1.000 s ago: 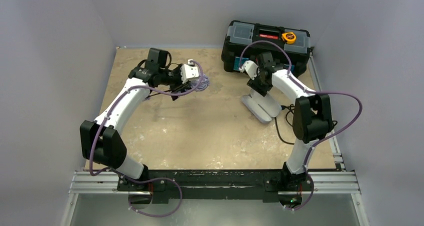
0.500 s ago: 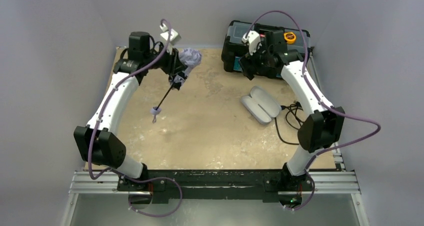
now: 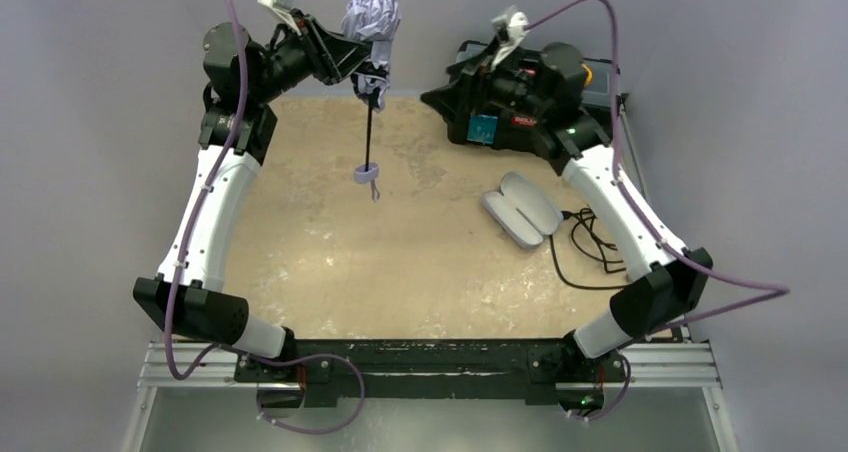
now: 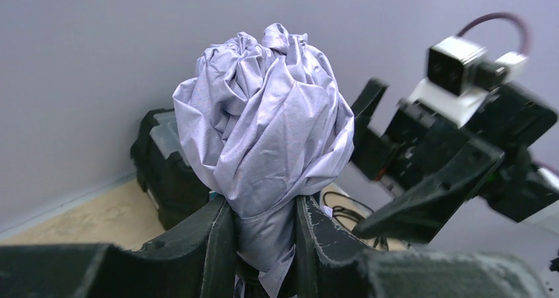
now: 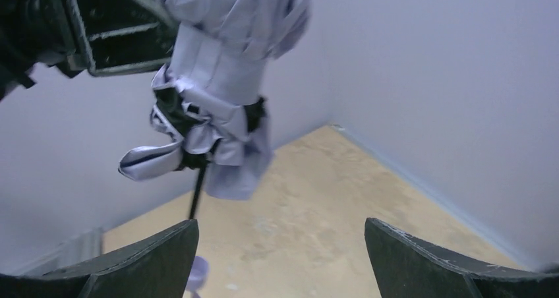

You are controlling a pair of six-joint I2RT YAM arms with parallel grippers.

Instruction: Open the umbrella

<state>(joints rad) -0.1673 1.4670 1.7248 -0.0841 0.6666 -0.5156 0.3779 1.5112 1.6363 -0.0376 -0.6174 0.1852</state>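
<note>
The umbrella is still folded, a crumpled lavender bundle held high above the table's far edge. My left gripper is shut on the fabric just below the bundle, and both fingers press into the cloth. The thin dark shaft hangs straight down to the small lavender knob handle. My right gripper stands wide open to the right of the umbrella, apart from it. In the right wrist view the umbrella's strapped lower fabric and shaft show up and left of the open gripper.
A pale lavender oval case lies open on the table at the right. A black toolbox stands at the back right, largely behind my right arm. A black cable loops beside the case. Grey walls close in the back and sides.
My left arm lifted the umbrella it already held to high at the back, and its shaft now hangs down. My right arm rose from the case and its gripper opened wide, facing the umbrella.
</note>
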